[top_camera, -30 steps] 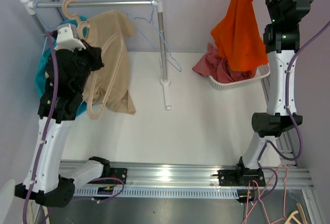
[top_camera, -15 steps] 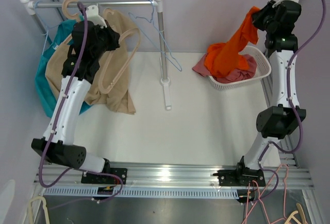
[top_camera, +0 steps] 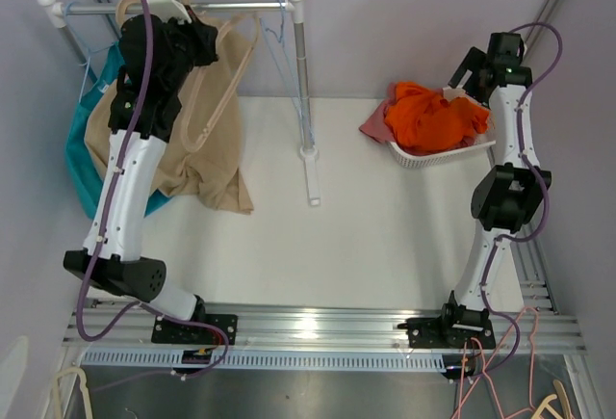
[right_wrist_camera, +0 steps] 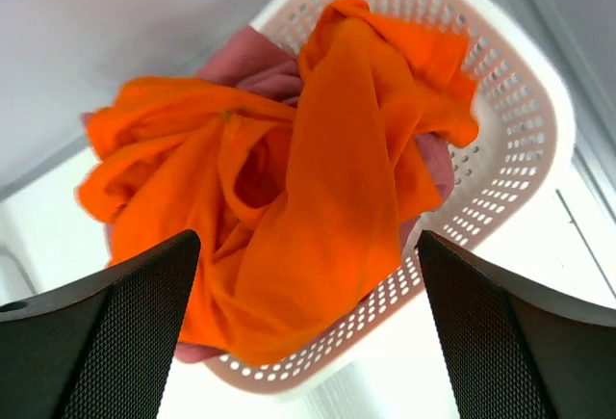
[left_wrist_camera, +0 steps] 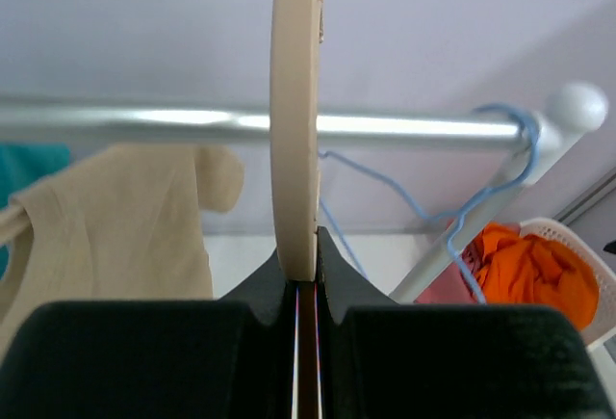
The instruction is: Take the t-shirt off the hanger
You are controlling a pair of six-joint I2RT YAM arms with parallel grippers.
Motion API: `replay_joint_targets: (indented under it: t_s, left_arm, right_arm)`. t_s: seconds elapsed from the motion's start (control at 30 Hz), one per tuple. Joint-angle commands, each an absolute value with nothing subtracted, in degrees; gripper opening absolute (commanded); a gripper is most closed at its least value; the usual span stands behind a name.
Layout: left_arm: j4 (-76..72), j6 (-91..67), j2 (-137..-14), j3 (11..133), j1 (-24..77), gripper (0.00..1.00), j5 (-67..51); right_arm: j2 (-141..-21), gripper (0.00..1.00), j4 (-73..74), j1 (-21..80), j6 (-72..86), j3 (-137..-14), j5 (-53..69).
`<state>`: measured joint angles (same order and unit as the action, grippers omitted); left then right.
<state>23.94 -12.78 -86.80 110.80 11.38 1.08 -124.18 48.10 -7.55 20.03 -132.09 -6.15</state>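
I had left gripper (left_wrist_camera: pixel 306 267) clenched on upright beige wooden hanger (left_wrist_camera: pixel 295 101), silver rail (left_wrist_camera: pixel 115 120) at 12 o'clock; right gripper (right_wrist_camera: pixel 308 332) released, orange t-shirt (right_wrist_camera: pixel 327 149) at its 12 o'clock.

Beige hanger (left_wrist_camera: pixel 295 101) tight in left gripper (left_wrist_camera: pixel 304 270)

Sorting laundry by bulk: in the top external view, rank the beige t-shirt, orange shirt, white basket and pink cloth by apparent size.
1. beige t-shirt
2. orange shirt and white basket: about alike, so not ranked
3. pink cloth, only partly showing
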Motion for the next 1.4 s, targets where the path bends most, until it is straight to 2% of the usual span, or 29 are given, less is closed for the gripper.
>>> replay_joint_targets:
  t_s: [0.0, 0.17, 0.2, 0.3, 0.43, 0.7, 0.93, 0.97, 1.03, 1.07, 1.23, 1.27, 1.33, 1.37]
  left_arm:
    - [22.68, -11.25, -89.64, 117.67, 10.99, 0.01, 0.44]
    - [25.82, -11.43, -96.38, 123.38, 11.07, 0.01, -2.37]
    - [28.19, -11.6, -98.68, 130.97, 11.07, 0.01, -2.46]
    - [35.23, -11.78, -105.7, 139.38, 11.16, 0.01, -3.87]
    - [34.81, -12.31, -106.79, 137.03, 11.51, 0.01, -3.17]
    - [33.49, -9.4, -107.23, 134.83, 14.24, 0.0, 1.32]
    - [34.71, -10.9, -106.87, 134.99, 14.68, 0.01, -9.21]
    - [35.59, -10.81, -107.05, 136.13, 14.68, 0.13, -12.19]
    - [36.91, -11.33, -105.91, 136.06, 14.68, 0.24, -13.79]
    - [37.09, -11.42, -105.21, 135.18, 14.68, 0.37, -14.15]
    - [38.32, -10.9, -98.54, 130.53, 14.42, 0.56, -13.62]
    - [39.02, -10.9, -97.31, 130.08, 14.24, 0.68, -13.62]
    - [39.64, -11.25, -93.11, 128.07, 13.37, 0.82, -13.1]
    - [39.9, -11.34, -91.6, 127.19, 12.92, 0.95, -12.57]
  right_arm:
    - [-114.0, 0.99, 45.35, -8.26, 18.55, -132.63, -5.46]
    - [-106.9, 0.99, 43.68, -8.26, 18.46, -129.47, -1.5]
    - [-105.74, 1.0, 43.25, -8.09, 18.46, -127.55, -0.89]
    - [-101.1, 0.99, 40.88, -7.74, 18.37, -123.16, -0.62]
    - [-96.42, 1.0, 36.84, -7.73, 18.54, -117.53, -0.62]
    - [-95.01, 1.0, 36.3, -7.73, 18.19, -114.61, 1.58]
    - [-94.66, 0.99, 35.16, -7.73, 18.63, -112.23, 3.07]
    - [-94.83, 0.99, 35.24, -7.73, 18.63, -112.32, 3.42]
    - [-94.83, 1.0, 35.33, -7.73, 18.81, -112.32, 4.13]
    - [-94.83, 1.0, 35.33, -7.82, 18.72, -112.41, 4.39]
    - [-94.4, 0.99, 36.04, -7.47, 18.72, -112.76, 6.24]
    - [-94.13, 0.99, 35.95, -7.3, 18.81, -112.5, 6.41]
    - [-92.99, 1.0, 34.9, -7.12, 18.81, -111.45, 6.94]
    - [-92.55, 1.0, 34.46, -7.12, 18.9, -110.66, 7.81]
